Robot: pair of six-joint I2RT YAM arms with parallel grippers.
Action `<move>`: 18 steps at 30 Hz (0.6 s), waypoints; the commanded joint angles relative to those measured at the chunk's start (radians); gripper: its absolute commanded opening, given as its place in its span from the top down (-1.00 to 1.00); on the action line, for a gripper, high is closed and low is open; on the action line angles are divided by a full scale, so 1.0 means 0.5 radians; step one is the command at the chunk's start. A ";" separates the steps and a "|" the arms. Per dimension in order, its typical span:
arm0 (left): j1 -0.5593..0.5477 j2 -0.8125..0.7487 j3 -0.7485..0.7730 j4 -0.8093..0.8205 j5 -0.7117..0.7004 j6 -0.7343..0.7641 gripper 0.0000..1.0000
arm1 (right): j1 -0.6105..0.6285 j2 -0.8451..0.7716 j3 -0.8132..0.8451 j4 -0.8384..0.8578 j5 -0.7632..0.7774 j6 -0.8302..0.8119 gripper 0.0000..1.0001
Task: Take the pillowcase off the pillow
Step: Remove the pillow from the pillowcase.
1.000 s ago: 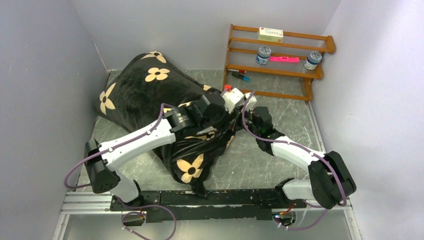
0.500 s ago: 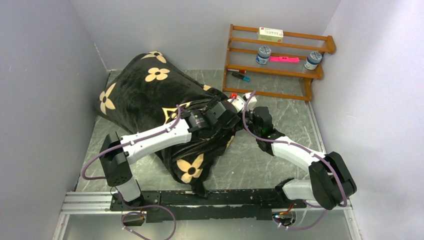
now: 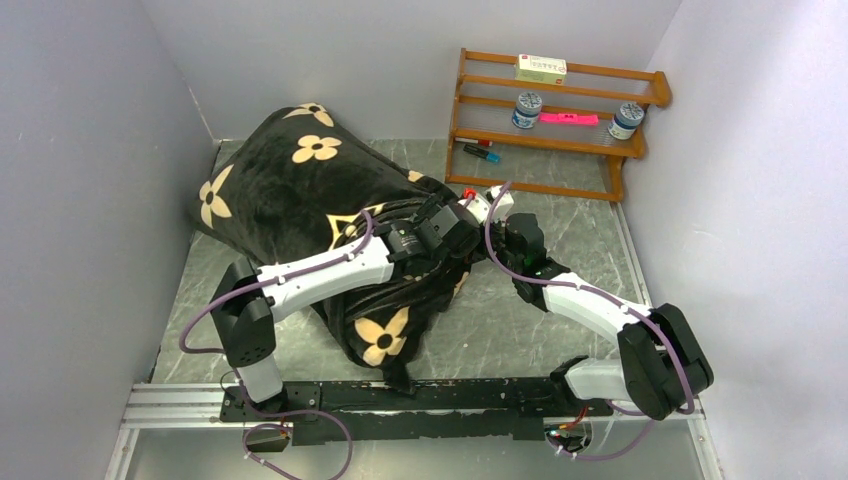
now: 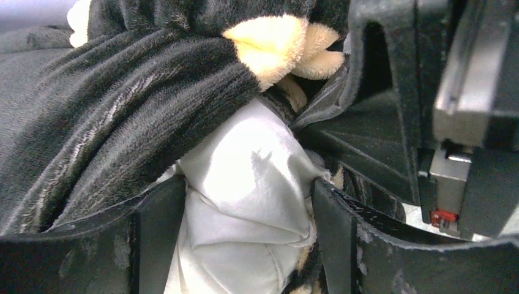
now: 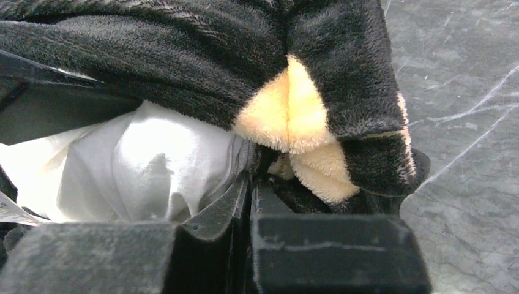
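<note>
Pillowcase [image 3: 300,190]: pinched by clenched right fingers [image 5: 336,248], unchanged | left fingers [image 4: 156,236] now spread wider, flanking pillow [image 4: 245,184]

1. A wooden rack [image 3: 545,142] stands at the far right of the table [image 3: 560,215].
2. A box [image 3: 540,68] lies on its top shelf.
3. Two jars [image 3: 527,109] [image 3: 627,119] flank a pink strip [image 3: 568,118].
4. A marker [image 3: 482,153] lies on the bottom shelf.

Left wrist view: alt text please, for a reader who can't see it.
A bulge of white pillow sits between the wide-spread fingers of the left gripper, exposed below the bunched black plush pillowcase with tan motifs.
</note>
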 commanded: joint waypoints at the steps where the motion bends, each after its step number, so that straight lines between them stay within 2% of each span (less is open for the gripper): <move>1: 0.062 0.061 -0.046 -0.014 -0.047 -0.066 -0.49 | 0.058 -0.071 0.042 0.094 -0.153 0.012 0.93; 2: 0.071 0.058 -0.054 -0.007 -0.051 -0.075 -0.39 | 0.059 -0.074 0.039 0.091 -0.151 0.012 0.93; 6: 0.095 0.005 -0.065 0.008 -0.074 -0.078 0.39 | 0.059 -0.089 0.028 0.040 -0.097 -0.017 0.93; 9: 0.122 -0.077 -0.089 0.031 -0.057 -0.064 0.87 | 0.055 -0.117 0.011 -0.019 -0.007 -0.043 0.94; 18: 0.310 -0.382 -0.215 0.078 0.177 -0.095 0.90 | 0.032 -0.224 -0.031 -0.273 0.441 -0.141 0.97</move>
